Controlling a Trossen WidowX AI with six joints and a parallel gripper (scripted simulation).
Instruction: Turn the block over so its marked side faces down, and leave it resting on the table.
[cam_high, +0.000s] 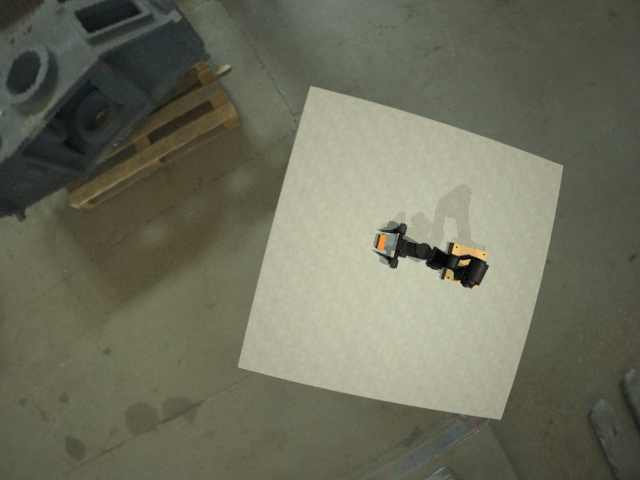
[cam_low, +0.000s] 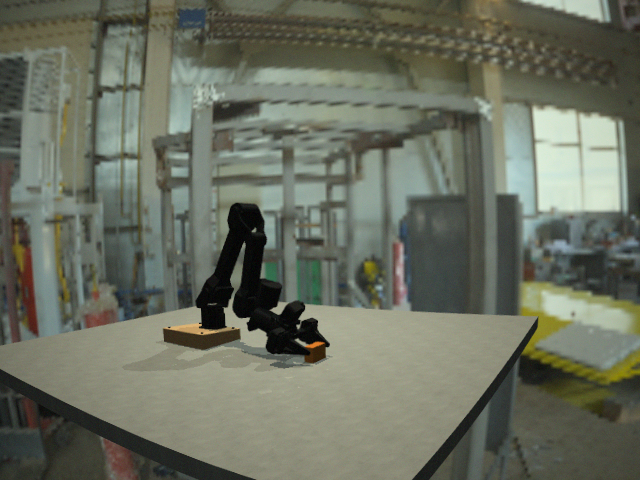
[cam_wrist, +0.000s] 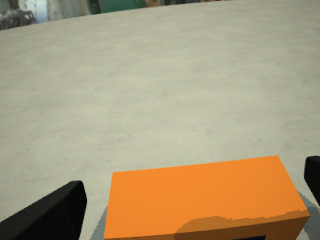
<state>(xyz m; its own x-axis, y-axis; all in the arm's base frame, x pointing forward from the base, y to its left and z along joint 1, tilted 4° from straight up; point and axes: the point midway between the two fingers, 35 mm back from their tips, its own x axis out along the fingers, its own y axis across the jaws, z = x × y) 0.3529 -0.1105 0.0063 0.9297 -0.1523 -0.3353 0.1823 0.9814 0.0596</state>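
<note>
The orange block (cam_high: 381, 241) (cam_low: 314, 352) (cam_wrist: 205, 197) rests on the table (cam_high: 320, 320) (cam_low: 392, 403) (cam_wrist: 150, 90). Its plain orange face is up. In the wrist view, the top edge of the dark mark shows on the shaded face turned toward the gripper, so the marked side faces sideways toward the arm. The rest of that face is cut off by the frame. My gripper (cam_high: 375, 240) (cam_low: 318, 349) (cam_wrist: 195, 180) is open and low over the table, with one finger on each side of the block. In the wrist view, gaps show between the block and both fingers.
The arm's wooden base (cam_high: 467, 251) (cam_low: 201, 337) stands on the table behind the gripper. The table's edges show in the top and exterior views. A wooden pallet (cam_high: 191, 124) with a large metal part lies on the floor beyond the table.
</note>
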